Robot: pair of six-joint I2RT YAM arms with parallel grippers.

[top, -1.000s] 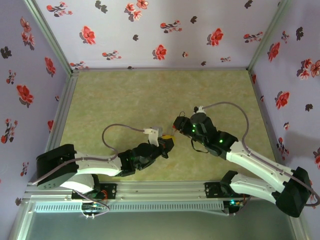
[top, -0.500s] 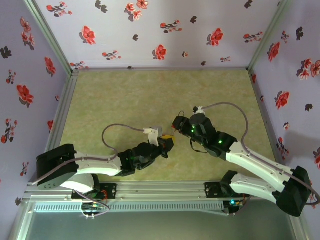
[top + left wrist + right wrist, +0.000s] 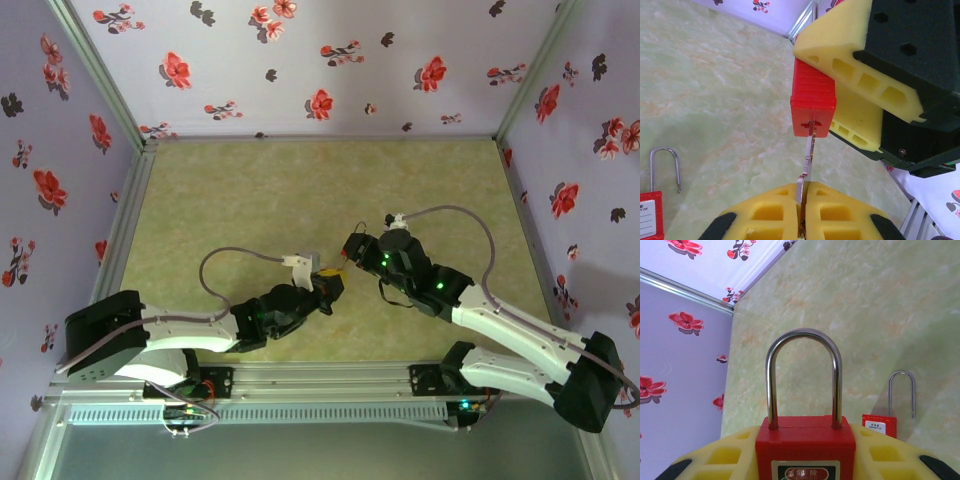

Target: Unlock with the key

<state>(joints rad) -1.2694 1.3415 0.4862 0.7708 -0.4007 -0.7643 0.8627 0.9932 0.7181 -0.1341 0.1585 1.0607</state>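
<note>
Over the middle of the green marbled table [image 3: 250, 190] the two arms meet nose to nose. The right gripper [image 3: 805, 452] clamps its yellow fingers [image 3: 722, 460] on the body of a red padlock [image 3: 805, 442] and holds it off the surface. The padlock's steel shackle [image 3: 804, 340] stands up with both legs seated in the body, so it looks locked. The left gripper [image 3: 802, 200] has its yellow pads [image 3: 767, 212] pinched tight on a thin metal key [image 3: 809, 152]. The key's tip sits in the slot on the padlock's underside. Seen from the left wrist, a second padlock [image 3: 651, 212] lies flat on the table, off to one side, with its shackle pointing away from the arms.
</note>
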